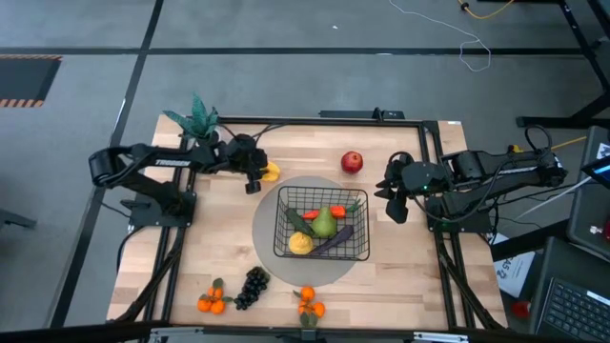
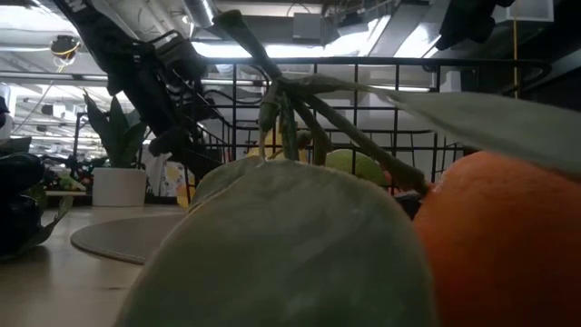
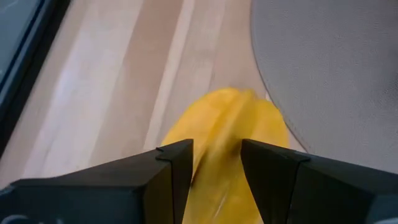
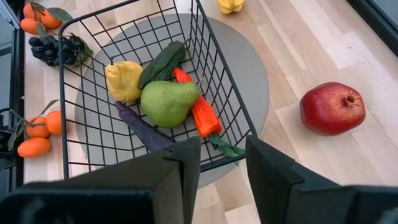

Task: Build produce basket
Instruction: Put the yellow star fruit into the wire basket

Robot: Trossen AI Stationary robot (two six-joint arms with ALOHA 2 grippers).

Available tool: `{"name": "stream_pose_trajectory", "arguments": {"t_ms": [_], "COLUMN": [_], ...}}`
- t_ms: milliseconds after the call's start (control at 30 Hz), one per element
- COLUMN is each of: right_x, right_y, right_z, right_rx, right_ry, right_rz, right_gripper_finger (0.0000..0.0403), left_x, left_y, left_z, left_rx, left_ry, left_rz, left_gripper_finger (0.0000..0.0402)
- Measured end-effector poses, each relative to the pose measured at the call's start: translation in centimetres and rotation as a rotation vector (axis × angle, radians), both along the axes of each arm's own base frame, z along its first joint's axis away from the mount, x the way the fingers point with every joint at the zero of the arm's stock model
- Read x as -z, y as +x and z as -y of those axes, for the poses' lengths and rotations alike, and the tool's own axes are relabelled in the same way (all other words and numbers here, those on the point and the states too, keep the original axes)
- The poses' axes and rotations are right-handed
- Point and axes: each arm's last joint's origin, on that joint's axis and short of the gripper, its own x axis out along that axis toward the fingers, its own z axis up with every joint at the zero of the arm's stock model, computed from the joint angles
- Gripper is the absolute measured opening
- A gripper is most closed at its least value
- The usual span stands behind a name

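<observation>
One black wire basket sits on a round grey mat near the middle of the wooden table. Inside the basket lie five pieces: one green pear, one yellow lemon, one orange carrot, one dark green cucumber and one purple eggplant.

Outside the basket there is one red apple beyond its far side, one bunch of black grapes off its near left corner, and two clusters of tangerines: one left of the grapes, one right of them, in front of the basket. One yellow starfruit lies just off the mat's far left edge, and the left gripper has its fingers apart on either side of it, clamping or merely straddling I cannot tell. The right gripper hangs by the basket's right side, fingers apart and empty.

One teal plant stands at the table's far left corner. The floor around is grey, with cables; the low view shows ceiling lights beyond the basket.
</observation>
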Motion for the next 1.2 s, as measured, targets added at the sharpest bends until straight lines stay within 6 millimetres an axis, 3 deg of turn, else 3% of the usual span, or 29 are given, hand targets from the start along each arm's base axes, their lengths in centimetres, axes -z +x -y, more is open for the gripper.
{"name": "stream_pose_trajectory", "arguments": {"t_ms": [367,500,667,900,1100,1200], "right_x": [0.0,0.0,0.0,0.0,0.0,0.0], "right_y": [0.0,0.0,0.0,0.0,0.0,0.0], "right_z": [0.0,0.0,0.0,0.0,0.0,0.0], "right_rx": [0.0,0.0,0.0,0.0,0.001,0.001], "right_ry": [0.001,0.001,0.001,0.001,0.0,0.0], "right_rz": [-0.002,-0.002,-0.002,-0.002,-0.002,-0.002], "right_gripper_finger": [0.0114,0.0114,0.0114,0.0114,0.0114,0.0114], "left_x": [0.5,0.5,0.6,0.6,-0.8,-2.5], "left_y": [-0.1,-0.2,-0.3,-0.3,-0.6,-0.6], "left_z": [0.1,0.1,0.1,0.2,0.1,0.3], "left_rx": [-0.036,-0.049,-0.085,-0.147,-0.241,-0.284], "left_ry": [-0.055,-0.07,-0.105,-0.122,-0.082,-0.002], "left_rz": [-0.024,-0.026,-0.021,-0.015,0.031,0.081], "left_gripper_finger": [0.0119,0.0088,0.002,0.0007,0.0005,0.0005]}}
